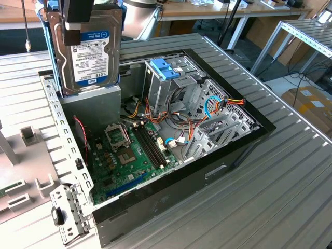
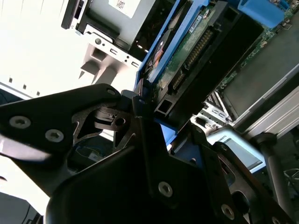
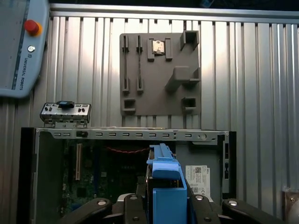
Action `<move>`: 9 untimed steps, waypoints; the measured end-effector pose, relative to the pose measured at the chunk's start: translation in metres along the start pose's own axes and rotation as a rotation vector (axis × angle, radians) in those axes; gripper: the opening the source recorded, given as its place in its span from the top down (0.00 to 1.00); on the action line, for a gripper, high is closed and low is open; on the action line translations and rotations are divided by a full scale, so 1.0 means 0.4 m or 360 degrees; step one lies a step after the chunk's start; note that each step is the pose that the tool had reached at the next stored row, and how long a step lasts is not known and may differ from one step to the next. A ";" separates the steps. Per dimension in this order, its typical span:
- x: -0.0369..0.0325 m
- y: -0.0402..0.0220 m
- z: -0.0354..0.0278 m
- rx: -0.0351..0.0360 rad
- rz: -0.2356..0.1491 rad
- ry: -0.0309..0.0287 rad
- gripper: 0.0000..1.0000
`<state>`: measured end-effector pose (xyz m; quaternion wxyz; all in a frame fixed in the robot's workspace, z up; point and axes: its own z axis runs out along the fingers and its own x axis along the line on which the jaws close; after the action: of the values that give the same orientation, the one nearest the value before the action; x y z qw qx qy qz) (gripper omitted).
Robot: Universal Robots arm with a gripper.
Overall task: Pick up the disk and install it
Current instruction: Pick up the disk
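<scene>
While the claw [image 1: 77, 23] grips the dark silvery, blue-railed rectangular disk [image 1: 92, 52] at upper left, pickup looks done; seating it in the open black computer case [image 1: 244, 148] is left.

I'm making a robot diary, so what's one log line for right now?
gripper: shut on disk | disk: held upright over the open computer case | install: not yet done

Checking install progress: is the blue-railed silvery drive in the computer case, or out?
Out. The blue-railed silvery disk is held upright by the gripper over the open black computer case, not in a bay.
</scene>
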<state>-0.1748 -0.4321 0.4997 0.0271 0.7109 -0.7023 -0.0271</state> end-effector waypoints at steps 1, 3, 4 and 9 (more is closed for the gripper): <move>0.001 -0.003 0.000 0.0000 0.0000 -0.00001 0.63; 0.004 -0.009 0.000 -0.0001 0.0000 -0.00002 0.63; 0.006 -0.011 0.000 -0.0001 0.0000 -0.00001 0.63; 0.016 -0.028 -0.001 -0.0003 0.0000 -0.00001 0.63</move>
<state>-0.1634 -0.4383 0.4990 0.0278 0.7109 -0.7022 -0.0278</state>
